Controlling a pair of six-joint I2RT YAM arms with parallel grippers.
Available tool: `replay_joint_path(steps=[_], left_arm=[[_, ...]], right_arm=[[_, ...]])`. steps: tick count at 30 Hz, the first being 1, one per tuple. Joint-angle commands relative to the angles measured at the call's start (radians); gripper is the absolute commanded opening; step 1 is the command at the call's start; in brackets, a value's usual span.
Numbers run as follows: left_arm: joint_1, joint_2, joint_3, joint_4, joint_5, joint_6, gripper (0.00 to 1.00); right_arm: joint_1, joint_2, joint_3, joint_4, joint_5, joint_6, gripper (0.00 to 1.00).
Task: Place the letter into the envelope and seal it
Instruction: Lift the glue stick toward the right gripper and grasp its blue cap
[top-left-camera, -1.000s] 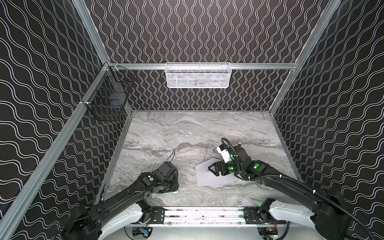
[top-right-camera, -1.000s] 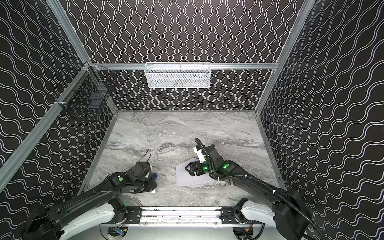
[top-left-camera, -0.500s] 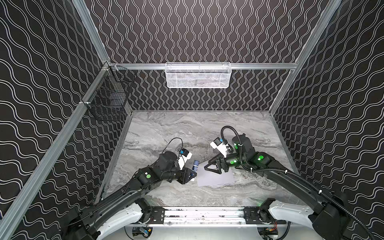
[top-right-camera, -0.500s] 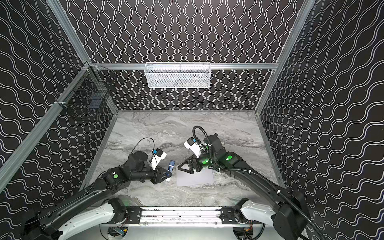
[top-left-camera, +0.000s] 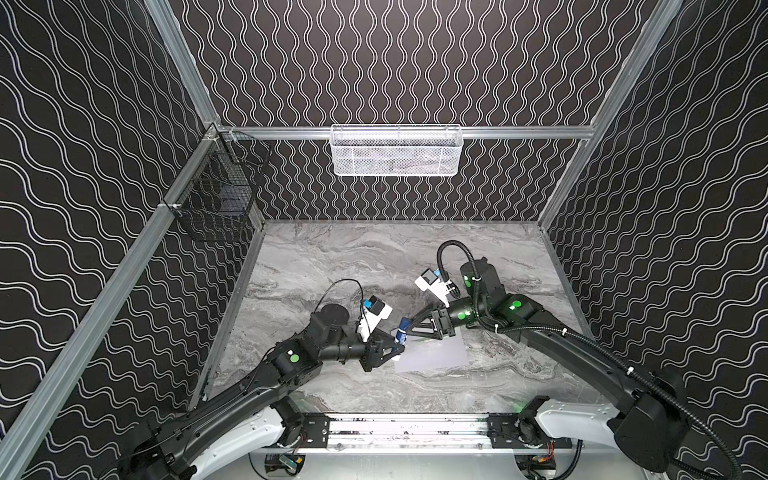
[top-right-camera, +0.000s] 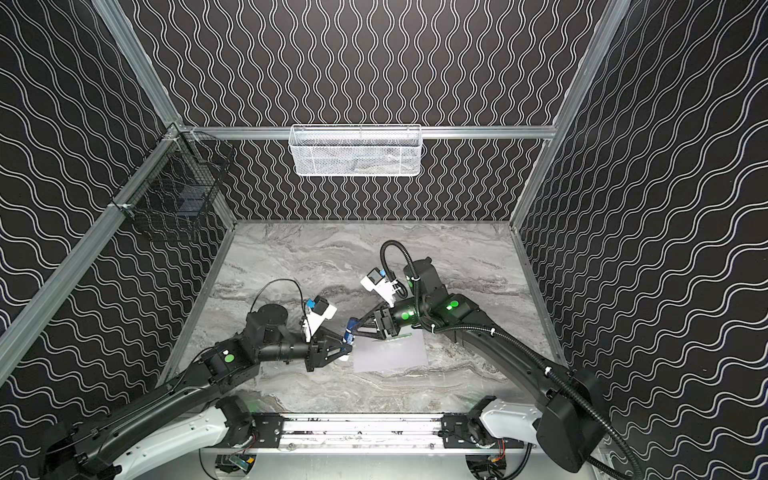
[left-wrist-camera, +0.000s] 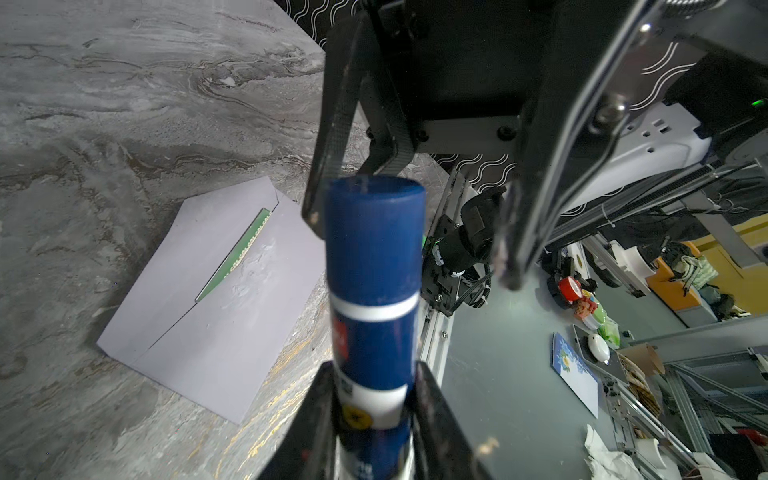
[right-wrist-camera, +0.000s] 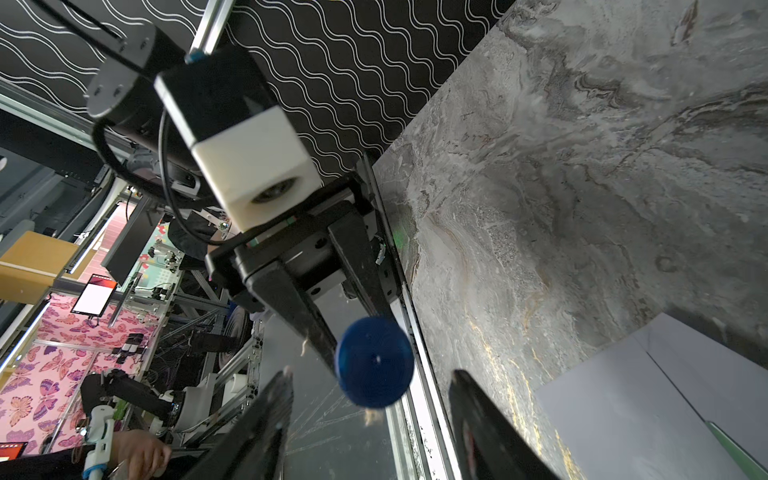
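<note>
The pale envelope (top-left-camera: 432, 355) (top-right-camera: 390, 353) lies flat on the marble table near the front, flap open (left-wrist-camera: 216, 291). Only a green strip of the letter (left-wrist-camera: 237, 253) (right-wrist-camera: 731, 446) shows at the envelope's mouth. Held out level high above the envelope's left end is a blue glue stick (top-left-camera: 401, 334) (left-wrist-camera: 374, 270), with my left gripper (top-left-camera: 399, 343) (left-wrist-camera: 374, 370) shut on its body. Facing it from the right, my right gripper (top-left-camera: 409, 328) (right-wrist-camera: 371, 376) stands open. Its jaws straddle the stick's blue cap (right-wrist-camera: 374, 359), with gaps on both sides.
A white mesh basket (top-left-camera: 397, 151) hangs on the back wall and a black wire basket (top-left-camera: 220, 199) on the left wall. The metal rail (top-left-camera: 407, 428) runs along the table's front edge. Patterned walls close in three sides.
My left arm swung in from the front left, carrying the glue stick to the envelope's left end. My right gripper lifted off the envelope, turned toward the stick's cap, and its jaws narrowed.
</note>
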Motion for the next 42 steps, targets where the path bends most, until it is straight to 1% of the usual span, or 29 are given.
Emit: replay_joint_path(steps=[1,3,6,11,13,17,19,22,26,29,35,36,38,40,42], left_arm=[[-0.005,0.009,0.01,0.014,-0.009,0.014,0.0],[-0.004,0.025,0.02,-0.001,0.006,0.024,0.0],[-0.009,0.028,0.008,0.029,0.01,0.008,0.0],[-0.013,0.012,0.01,0.024,0.0,0.014,0.0],[-0.014,0.007,0.006,0.032,0.005,0.014,0.0],[-0.024,0.008,0.012,0.022,0.006,0.021,0.0],[-0.029,0.009,0.014,0.02,0.004,0.022,0.0],[-0.034,0.009,0.014,0.019,0.0,0.022,0.0],[-0.037,0.005,0.014,0.013,-0.006,0.027,0.0],[-0.037,0.001,0.015,0.009,-0.01,0.032,0.0],[-0.037,-0.004,0.016,0.005,-0.013,0.036,0.0],[-0.037,-0.005,0.018,-0.002,-0.02,0.038,0.02],[-0.037,-0.011,0.02,-0.005,-0.018,0.042,0.17],[-0.037,-0.019,0.018,0.004,-0.016,0.046,0.32],[-0.037,-0.028,0.014,0.016,-0.016,0.051,0.43]], right_arm=[[0.001,0.009,0.014,0.046,-0.041,0.012,0.57],[0.004,0.009,0.018,0.051,-0.042,0.012,0.5],[0.009,0.006,0.022,0.049,-0.038,0.006,0.43],[0.018,0.013,0.02,0.039,-0.05,0.003,0.39],[0.02,0.014,0.014,0.05,-0.049,0.01,0.4],[0.02,0.022,0.019,0.061,-0.042,0.014,0.49],[0.02,0.026,0.023,0.064,-0.041,0.015,0.48],[0.019,0.029,0.023,0.08,-0.054,0.024,0.44],[0.019,0.033,0.016,0.087,-0.072,0.031,0.32],[0.019,0.029,0.011,0.081,-0.067,0.031,0.29],[0.02,0.013,0.002,0.09,-0.062,0.049,0.17],[0.02,0.011,0.005,0.09,-0.061,0.052,0.16],[0.02,0.007,0.008,0.082,-0.058,0.052,0.13],[0.02,0.002,0.017,0.067,-0.041,0.049,0.12],[0.021,-0.001,0.023,0.033,-0.015,0.033,0.11]])
